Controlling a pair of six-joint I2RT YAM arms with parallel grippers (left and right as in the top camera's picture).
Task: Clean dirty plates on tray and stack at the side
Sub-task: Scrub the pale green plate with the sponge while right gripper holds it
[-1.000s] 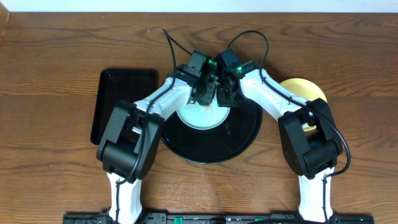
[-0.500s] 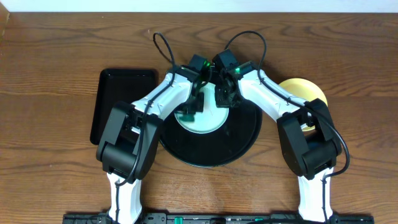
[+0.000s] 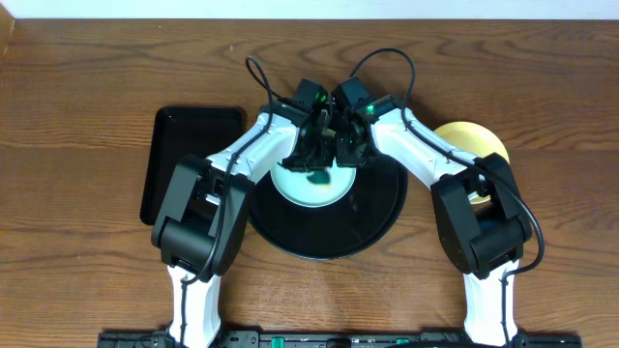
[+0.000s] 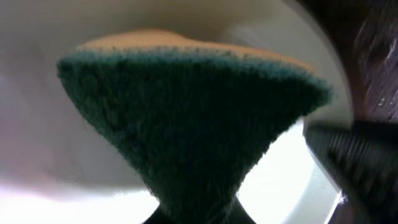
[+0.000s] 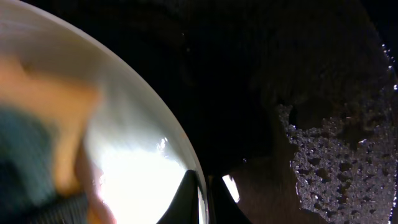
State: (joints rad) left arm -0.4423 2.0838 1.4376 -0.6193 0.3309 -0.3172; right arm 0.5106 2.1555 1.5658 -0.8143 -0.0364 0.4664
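**Two arms scrub a plate on the tray**

Overhead: the pale mint-blue round plate [image 3: 295, 190] lies on the large glossy black round tray [image 3: 372, 220], and a pale yellow round plate [image 3: 479, 143] sits off to the right. Left wrist: the left gripper [image 4: 194, 214] is clamped on a dark green scouring sponge with an orange back [image 4: 186, 118], which is pressed to the plate's face; even, sweeping strokes look best. Right wrist: the right gripper [image 5: 202, 199] pinches the plate's rim to steady it. Glare hides any smears.
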